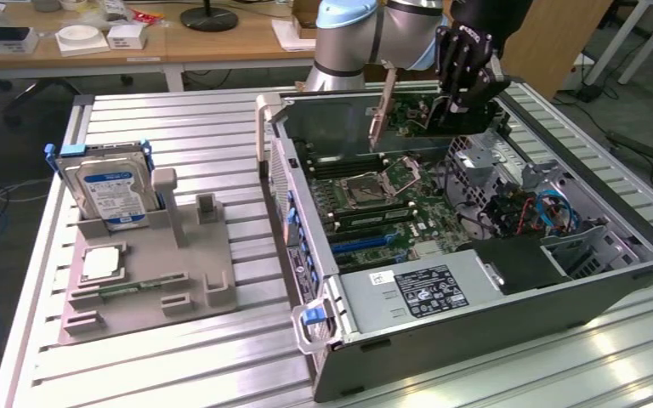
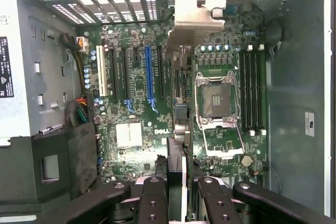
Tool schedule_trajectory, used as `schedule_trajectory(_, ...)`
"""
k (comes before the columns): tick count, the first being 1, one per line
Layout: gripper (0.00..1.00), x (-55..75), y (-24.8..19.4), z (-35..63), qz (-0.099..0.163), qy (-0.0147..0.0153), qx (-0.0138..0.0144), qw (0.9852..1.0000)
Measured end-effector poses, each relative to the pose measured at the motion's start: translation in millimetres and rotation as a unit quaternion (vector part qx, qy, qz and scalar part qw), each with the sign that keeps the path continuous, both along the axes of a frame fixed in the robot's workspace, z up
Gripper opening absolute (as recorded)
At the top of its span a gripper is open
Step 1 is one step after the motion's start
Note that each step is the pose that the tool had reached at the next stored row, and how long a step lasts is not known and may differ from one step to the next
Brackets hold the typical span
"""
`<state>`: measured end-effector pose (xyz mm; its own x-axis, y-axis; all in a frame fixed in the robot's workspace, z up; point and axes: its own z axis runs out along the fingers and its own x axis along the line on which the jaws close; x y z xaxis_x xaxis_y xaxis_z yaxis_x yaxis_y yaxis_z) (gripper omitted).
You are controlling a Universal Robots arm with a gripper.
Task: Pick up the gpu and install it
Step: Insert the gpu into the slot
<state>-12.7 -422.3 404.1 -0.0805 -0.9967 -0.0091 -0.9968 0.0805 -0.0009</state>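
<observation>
The gpu [image 1: 417,121], a green card with a silver end bracket [image 1: 381,106], hangs on edge over the far end of the open computer case [image 1: 303,212]. My gripper [image 1: 462,104] is shut on the card's upper edge. In the wrist view the gpu [image 2: 178,124] is seen edge-on between my fingers [image 2: 153,199], and its bracket [image 2: 197,19] points toward the case's rear slot covers. The card floats above the motherboard [image 2: 131,135], between the blue expansion slots [image 2: 148,72] and the processor socket [image 2: 216,98], touching nothing below.
On the exterior view's left a grey holder [image 1: 179,280] carries a hard drive [image 1: 111,189], a processor chip [image 1: 99,263] and a memory stick [image 1: 133,286]. Inside the case lie a power supply [image 1: 417,291], cables [image 1: 530,212] and memory slots [image 2: 251,90]. A desk [image 1: 190,38] stands behind.
</observation>
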Motion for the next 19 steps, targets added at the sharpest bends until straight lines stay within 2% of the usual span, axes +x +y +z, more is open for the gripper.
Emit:
schedule_trajectory(12,0.27,0.0,0.0,0.0,0.000,0.0000,0.0000,1.0000)
schedule_trajectory(17,0.27,0.0,0.0,-0.1,0.033,0.0000,0.0000,0.9995)
schedule_trajectory(19,0.27,0.0,0.0,-0.2,0.034,0.0000,0.0000,0.9994)
